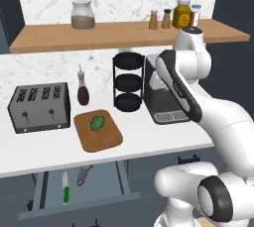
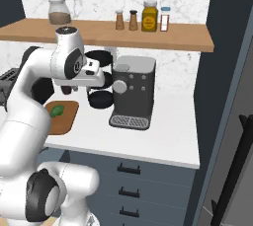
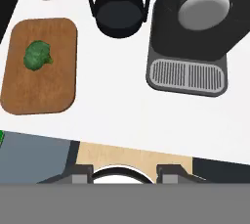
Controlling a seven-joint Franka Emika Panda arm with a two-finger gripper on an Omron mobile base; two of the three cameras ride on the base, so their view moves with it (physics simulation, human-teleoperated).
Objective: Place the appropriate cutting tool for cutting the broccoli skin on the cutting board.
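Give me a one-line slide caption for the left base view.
Broccoli on cutting board; green-handled knife waits in open drawer.

toaster [image 1: 39,107], coffee machine [image 2: 132,92], peeler [image 1: 84,174], sauce bottle [image 1: 83,89]

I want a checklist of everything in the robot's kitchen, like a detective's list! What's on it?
Surface: white counter, open drawer below its front edge.
Job's things: small dark-green broccoli lies on brown wooden cutting board; green-handled knife in the drawer.
Clutter: grey metal peeler beside the knife; grey toaster, dark bottle, black tiered rack, dark coffee machine.
Grippers: gripper high above the counter edge, jaws empty.
Cables: nothing seen.
Surroundings: wooden shelf with jars, marble wall.
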